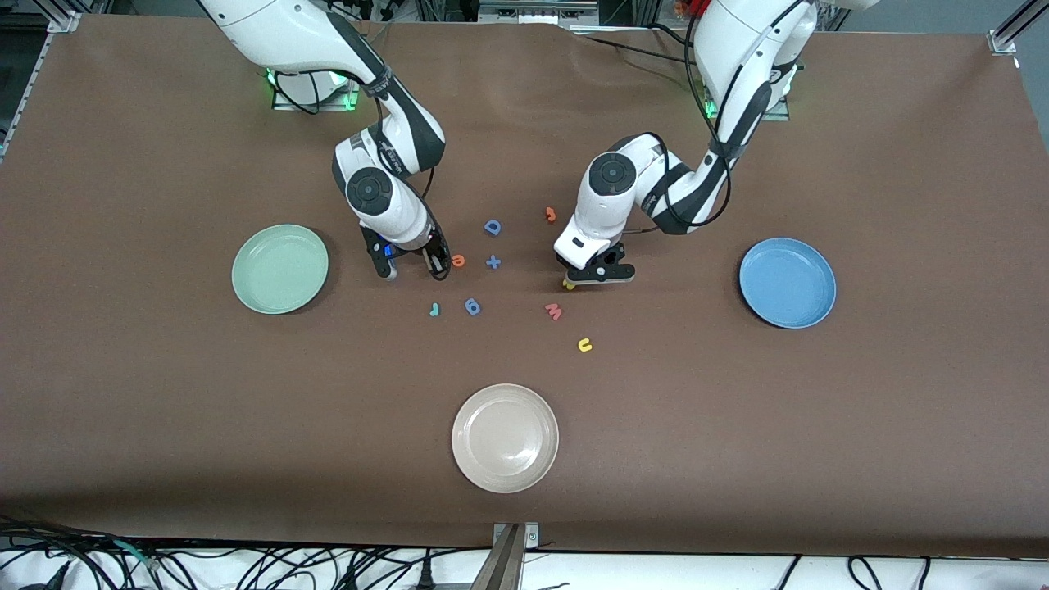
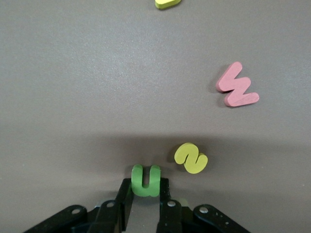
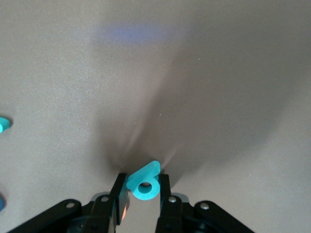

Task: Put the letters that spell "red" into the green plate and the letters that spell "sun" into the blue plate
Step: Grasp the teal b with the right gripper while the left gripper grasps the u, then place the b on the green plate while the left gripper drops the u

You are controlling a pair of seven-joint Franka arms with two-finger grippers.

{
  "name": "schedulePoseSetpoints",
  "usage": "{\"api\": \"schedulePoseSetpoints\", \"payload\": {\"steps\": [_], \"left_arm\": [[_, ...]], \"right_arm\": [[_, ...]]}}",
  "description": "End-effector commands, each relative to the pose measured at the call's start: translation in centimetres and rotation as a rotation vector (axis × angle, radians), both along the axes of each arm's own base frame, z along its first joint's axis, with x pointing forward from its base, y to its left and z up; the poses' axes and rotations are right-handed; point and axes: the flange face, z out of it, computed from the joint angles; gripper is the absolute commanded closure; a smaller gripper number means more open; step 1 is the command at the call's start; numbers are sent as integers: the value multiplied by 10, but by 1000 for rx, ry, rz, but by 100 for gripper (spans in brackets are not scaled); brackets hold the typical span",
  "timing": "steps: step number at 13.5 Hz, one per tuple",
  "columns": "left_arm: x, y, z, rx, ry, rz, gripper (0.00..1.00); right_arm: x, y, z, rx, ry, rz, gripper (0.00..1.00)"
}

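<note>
In the left wrist view my left gripper [image 2: 146,187] is shut on the green "n" [image 2: 146,179] down at the table. The yellow "s" [image 2: 191,158] lies just beside it, and the yellow "u" [image 2: 167,3] is farther off. My right gripper [image 3: 143,187] is shut on the teal "d" [image 3: 145,183], also at table level. The orange "e" [image 1: 458,260] lies beside the right gripper [image 1: 437,264]. The teal "r" [image 1: 433,309] lies nearer the front camera. The green plate [image 1: 279,269] at the right arm's end and the blue plate [image 1: 787,283] at the left arm's end hold nothing.
A cream plate [image 1: 505,437] sits near the front edge. Loose in the middle are a blue "D" [image 1: 492,227], a blue plus [image 1: 493,262], a blue "6" [image 1: 473,306], a salmon "w" [image 1: 554,310] and an orange-red letter [image 1: 551,215].
</note>
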Motion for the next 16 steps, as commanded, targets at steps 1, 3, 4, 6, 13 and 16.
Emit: {"api": "schedulePoseSetpoints", "payload": {"steps": [1, 3, 4, 6, 13, 16], "left_arm": [[1, 0, -5, -6, -23, 1, 83], [8, 2, 16, -19, -44, 14, 84], [15, 7, 27, -28, -57, 32, 86], [29, 25, 52, -15, -67, 64, 86], [94, 165, 113, 61, -26, 141, 85], [111, 252, 116, 105, 55, 29, 85]], "right_arm": [[-6, -1, -10, -18, 4, 0, 84], [-3, -1, -3, -17, 1, 0, 84], [2, -5, 7, -24, 4, -3, 84], [10, -19, 34, -49, 23, 29, 84], [38, -145, 126, -73, 160, 305, 84], [46, -216, 138, -23, 191, 425, 84]]}}
